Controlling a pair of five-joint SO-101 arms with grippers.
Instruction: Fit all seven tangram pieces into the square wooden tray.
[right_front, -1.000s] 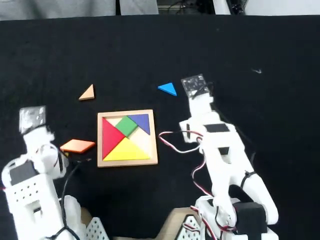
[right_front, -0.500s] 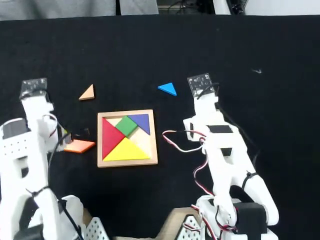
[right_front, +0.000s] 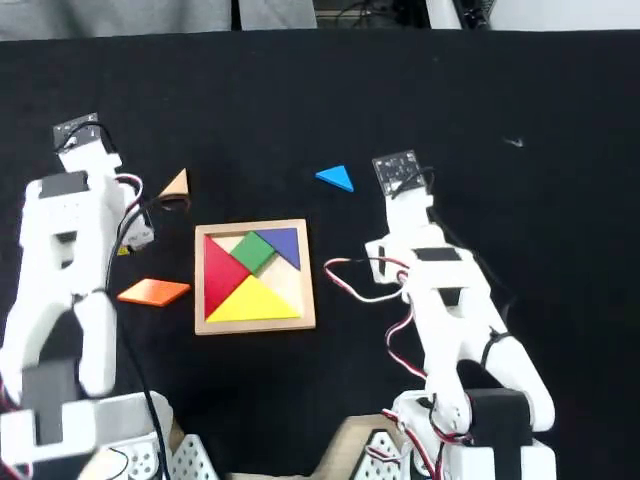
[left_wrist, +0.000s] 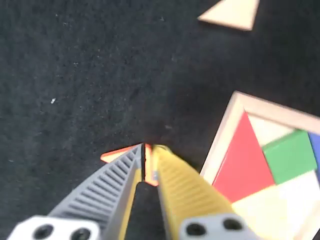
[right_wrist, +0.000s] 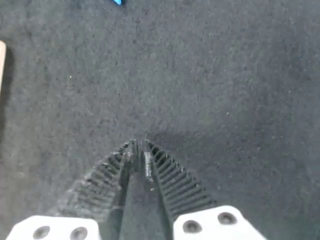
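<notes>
Tray (right_front: 255, 325): red triangle (right_front: 220, 272), yellow triangle (right_front: 255, 300), green square (right_front: 255, 250), blue piece (right_front: 286, 242) inside.
Left pincer (left_wrist: 146, 152): clenched, empty.
Right pincer (right_wrist: 138, 147): clenched, empty.

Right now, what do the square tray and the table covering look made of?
Tray: pale wood, seemingly unvarnished, judging by its matte tan rim. Table covering: probably black felt or similar cloth; it looks matte, fuzzy and lint-speckled up close.
</notes>
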